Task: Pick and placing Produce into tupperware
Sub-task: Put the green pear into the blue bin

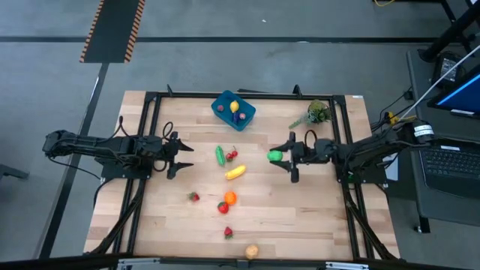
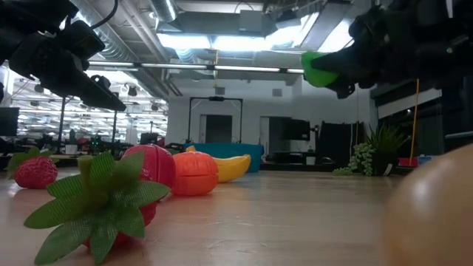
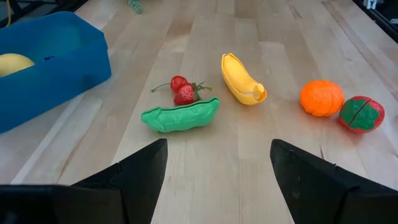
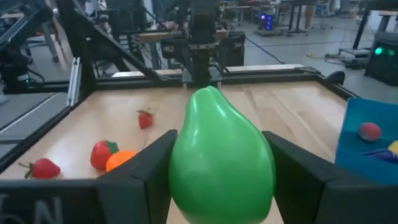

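My right gripper (image 1: pixel 280 156) hovers right of the table's middle, shut on a green pear-shaped toy fruit (image 4: pixel 221 155), also high in the low view (image 2: pixel 319 69). My left gripper (image 1: pixel 180 156) is open above the table's left part, pointing at a green pea pod (image 3: pixel 180 116), cherries (image 3: pixel 182 92) and a yellow banana (image 3: pixel 242 87). An orange (image 3: pixel 321 98), a tomato (image 3: pixel 360 114) and strawberries (image 1: pixel 193 196) lie nearer the near edge. The blue tupperware (image 1: pixel 233 109) sits near the far edge, with a yellow piece (image 1: pixel 234 106) and a reddish piece (image 4: pixel 369 131) in it. My right gripper pinches the green fruit by its wide body (image 4: pixel 186 180) between the two fingers (image 4: pixel 146 177), one on each side. The fingers come level from the table's right side. The fruit is lifted clear of the table, its narrow end (image 4: pixel 208 96) pointing away from the wrist.
A grey-green plant sprig (image 1: pixel 315 114) lies near the far right corner. A tan fruit (image 1: pixel 251 251) and a strawberry (image 1: pixel 228 232) lie close to the near edge. Black frame rails (image 1: pixel 150 135) run along the table's sides. Bare wood lies between the grippers and the tupperware.
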Robot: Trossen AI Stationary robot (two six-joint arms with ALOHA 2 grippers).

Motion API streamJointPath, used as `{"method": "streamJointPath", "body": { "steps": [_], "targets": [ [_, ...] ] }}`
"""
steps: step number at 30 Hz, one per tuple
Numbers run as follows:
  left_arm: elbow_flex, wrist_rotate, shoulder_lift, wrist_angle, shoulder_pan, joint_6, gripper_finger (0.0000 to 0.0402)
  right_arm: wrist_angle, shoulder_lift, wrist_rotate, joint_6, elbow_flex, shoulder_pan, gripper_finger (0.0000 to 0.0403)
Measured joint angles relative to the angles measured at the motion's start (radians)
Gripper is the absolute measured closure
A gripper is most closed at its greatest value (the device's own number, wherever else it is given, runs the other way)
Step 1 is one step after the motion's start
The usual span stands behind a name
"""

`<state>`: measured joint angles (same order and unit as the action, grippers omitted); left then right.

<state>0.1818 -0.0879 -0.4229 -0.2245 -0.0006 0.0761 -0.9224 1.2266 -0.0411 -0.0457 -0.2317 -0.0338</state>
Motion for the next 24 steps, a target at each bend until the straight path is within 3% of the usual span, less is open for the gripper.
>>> {"method": "streamJointPath", "body": {
  "steps": [8, 15, 24],
  "targets": [
    [0.000, 0.000, 0.000, 0.000, 0.000, 0.000, 0.0123, -0.002, 0.000, 0.109, 0.045, 0.000, 0.088, 0.0189],
    [0.000, 0.000, 0.000, 0.000, 0.000, 0.000, 0.0123, -0.009, 0.000, 0.279, 0.026, 0.000, 0.165, 0.0189],
    [0.000, 0.000, 0.000, 0.000, 0.000, 0.000, 0.0123, -0.014, 0.000, 0.382, 0.033, 0.000, 0.343, 0.0189]
  ]
}}
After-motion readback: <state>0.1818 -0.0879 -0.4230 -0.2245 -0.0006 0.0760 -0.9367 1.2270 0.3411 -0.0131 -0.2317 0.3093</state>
